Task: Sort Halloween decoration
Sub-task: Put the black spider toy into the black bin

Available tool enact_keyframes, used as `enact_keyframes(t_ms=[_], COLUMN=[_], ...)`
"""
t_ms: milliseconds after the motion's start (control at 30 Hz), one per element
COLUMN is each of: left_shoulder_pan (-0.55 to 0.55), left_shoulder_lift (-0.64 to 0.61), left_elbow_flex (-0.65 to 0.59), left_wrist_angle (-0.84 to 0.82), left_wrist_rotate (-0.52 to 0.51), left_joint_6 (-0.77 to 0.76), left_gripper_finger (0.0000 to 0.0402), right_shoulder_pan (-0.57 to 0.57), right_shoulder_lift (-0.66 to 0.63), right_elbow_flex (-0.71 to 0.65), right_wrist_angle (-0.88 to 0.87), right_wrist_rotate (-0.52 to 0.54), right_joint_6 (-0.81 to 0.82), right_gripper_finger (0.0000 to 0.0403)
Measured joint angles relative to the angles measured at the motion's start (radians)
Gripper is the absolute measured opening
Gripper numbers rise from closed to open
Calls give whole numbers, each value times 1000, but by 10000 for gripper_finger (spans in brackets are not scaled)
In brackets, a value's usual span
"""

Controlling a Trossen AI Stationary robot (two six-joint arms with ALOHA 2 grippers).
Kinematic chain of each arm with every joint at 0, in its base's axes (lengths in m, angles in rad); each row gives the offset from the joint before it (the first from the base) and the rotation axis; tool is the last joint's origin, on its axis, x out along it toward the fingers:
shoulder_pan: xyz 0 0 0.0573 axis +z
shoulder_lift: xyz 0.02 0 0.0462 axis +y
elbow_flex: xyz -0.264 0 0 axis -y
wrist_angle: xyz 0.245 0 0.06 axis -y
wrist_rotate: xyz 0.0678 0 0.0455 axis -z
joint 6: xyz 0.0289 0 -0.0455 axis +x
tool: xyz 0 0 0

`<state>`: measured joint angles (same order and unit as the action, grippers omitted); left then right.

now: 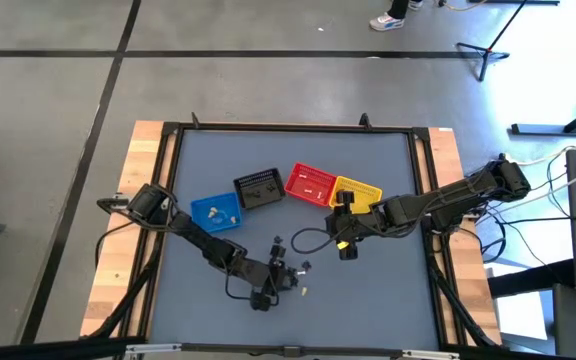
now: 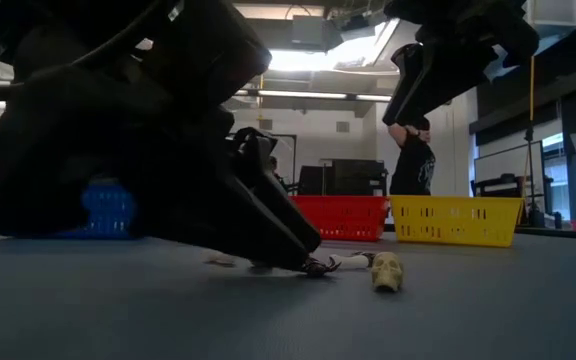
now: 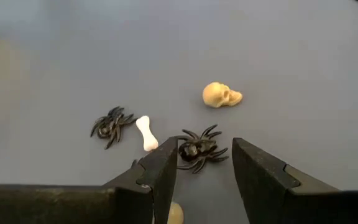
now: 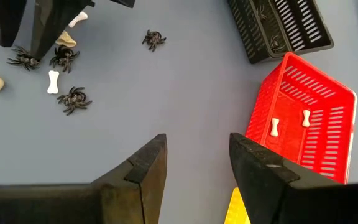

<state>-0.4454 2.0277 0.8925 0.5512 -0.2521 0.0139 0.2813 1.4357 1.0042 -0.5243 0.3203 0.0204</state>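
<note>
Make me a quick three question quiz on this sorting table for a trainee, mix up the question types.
1. True or false: the red plastic basket holds two small white bones.
2. Which trinket lies just ahead of the left gripper, jaws open? A) cream plastic skull B) black plastic spider C) a yellow basket
3. Fill in: the right gripper hangs with jaws ____ above bare grey table.

Key: 1 true; 2 B; 3 open.
</note>
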Motion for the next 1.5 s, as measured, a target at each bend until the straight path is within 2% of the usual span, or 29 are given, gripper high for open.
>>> enact_keyframes(t_ms=[333, 700, 1033, 1500], left_shoulder_pan=[2, 2, -2, 0], left_shoulder_lift=[56, 58, 58, 60], left_elbow_flex=[33, 47, 46, 45], left_wrist_angle=[21, -1, -4, 7], left_wrist_rotate=[1, -24, -55, -105], left_joint_6=[0, 45, 44, 41], left_gripper_finger=[146, 144, 87, 28], right_shoulder_pan=[0, 0, 0, 0], right_shoulder_lift=[0, 0, 0, 0], right_elbow_flex=[0, 0, 0, 0], right_wrist_angle=[0, 0, 0, 0], right_wrist_rotate=[0, 0, 0, 0], right_joint_6=[0, 0, 0, 0], right_gripper_finger=[172, 172, 172, 172])
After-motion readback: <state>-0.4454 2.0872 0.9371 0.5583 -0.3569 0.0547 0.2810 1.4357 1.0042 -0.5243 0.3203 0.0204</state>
